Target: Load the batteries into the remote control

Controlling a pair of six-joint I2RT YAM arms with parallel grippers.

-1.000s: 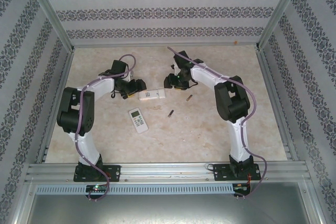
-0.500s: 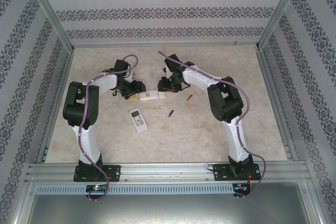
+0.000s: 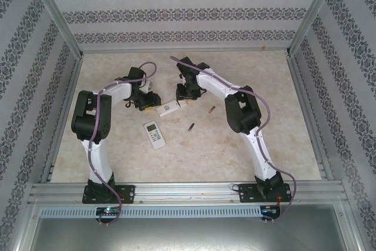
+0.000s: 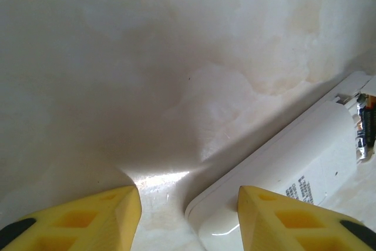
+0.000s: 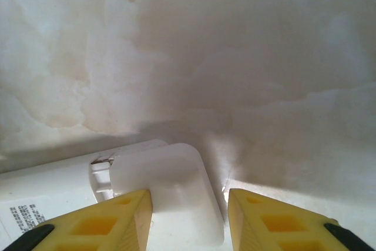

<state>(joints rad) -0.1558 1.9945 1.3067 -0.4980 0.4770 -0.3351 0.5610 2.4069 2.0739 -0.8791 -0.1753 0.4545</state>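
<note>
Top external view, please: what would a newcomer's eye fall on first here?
The left gripper and right gripper meet mid-table at opposite ends of a white remote. A second remote lies just below it in the view, and two small batteries sit loose to the right.

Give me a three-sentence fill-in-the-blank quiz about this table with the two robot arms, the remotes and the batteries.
1. The left gripper and right gripper both have ___ fingertips.
2. The remote between the grippers lies ___ from the arm bases than the other remote.
3. Two loose batteries lie on the ___ arm's side of both remotes.
Missing words: yellow; farther; right.
</note>
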